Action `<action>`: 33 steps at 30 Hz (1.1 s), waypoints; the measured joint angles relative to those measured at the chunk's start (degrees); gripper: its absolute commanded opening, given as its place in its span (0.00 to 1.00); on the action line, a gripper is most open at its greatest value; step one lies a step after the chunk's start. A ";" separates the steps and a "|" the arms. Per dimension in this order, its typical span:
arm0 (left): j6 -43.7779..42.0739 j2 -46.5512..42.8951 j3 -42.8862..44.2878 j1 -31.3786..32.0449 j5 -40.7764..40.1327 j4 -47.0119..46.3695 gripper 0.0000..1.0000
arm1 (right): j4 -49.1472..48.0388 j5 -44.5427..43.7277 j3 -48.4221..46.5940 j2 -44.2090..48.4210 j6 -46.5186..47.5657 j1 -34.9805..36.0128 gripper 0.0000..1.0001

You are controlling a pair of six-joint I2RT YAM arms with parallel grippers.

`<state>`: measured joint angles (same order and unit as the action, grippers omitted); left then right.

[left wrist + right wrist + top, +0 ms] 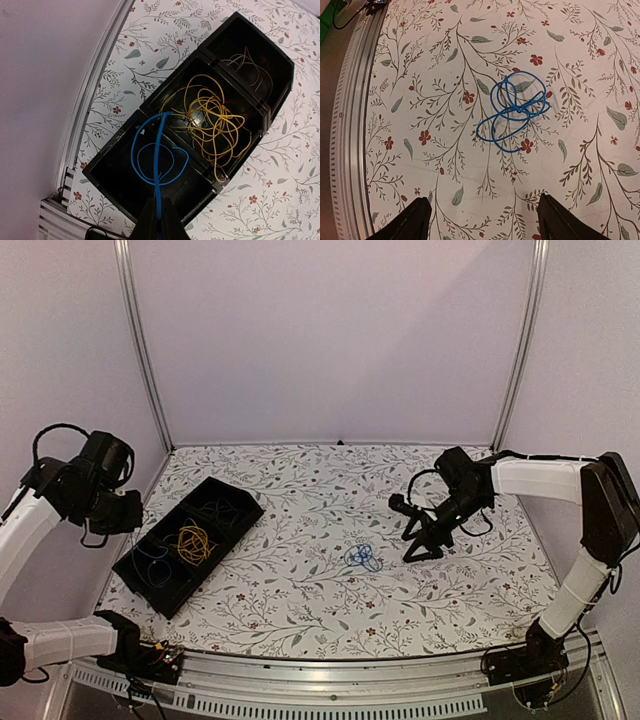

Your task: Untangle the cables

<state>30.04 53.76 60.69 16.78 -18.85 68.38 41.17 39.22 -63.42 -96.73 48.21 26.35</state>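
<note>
Holding: the left pincer (pixel 157 225) is pinched fully closed on one strand of the tray blue cable (pixel 157 155); the strand runs straight up from its loops into the fingers.
Reason for that hold: probably to keep this cable over its own section of the black tray (pixel 107 195). Its far end lies on the divider beside the yellow cable (pixel 210 120), so the two may not be fully parted.
Tray layout: there are three compartments, apparently one colour each. Blue is in the near one, yellow in the middle, and a thin dark cable (pixel 247 67) in the far one.
Left arm pose: raised at the left edge of the table (pixel 300 610), with the wrist tipped down over the near end of the tray.
Right pincer (pixel 485 212): jaws spread wide with nothing between them. It hovers over the table and touches no cable.
Loose blue cable (pixel 512 112): a small knot of overlapping loops lying flat near the table's centre, just ahead of the right fingers and well apart from the tray.
Reason for that hover: the open jaws straddle the approach line, which looks like lining up a pick of the knot.
Right arm pose: reaching in from the right side, forearm roughly level and wrist pitched down toward the table centre.
Task state: judged partly done, since one bundle lies outside the tray.
</note>
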 measured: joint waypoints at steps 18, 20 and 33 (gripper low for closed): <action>1.92 -7.26 4.17 -2.45 2.10 7.72 0.00 | 1.40 -1.27 -0.90 -3.58 0.55 2.54 0.77; 2.21 -8.11 4.02 -2.45 2.10 8.66 0.00 | 1.51 -1.38 -1.07 -3.87 0.55 2.89 0.77; 3.23 -10.86 3.26 -2.45 3.39 10.34 0.00 | 2.05 -1.44 -1.90 -4.33 0.52 3.56 0.78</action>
<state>33.28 42.89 63.94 14.33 -15.46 78.72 43.22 37.78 -65.32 -101.06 48.73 29.91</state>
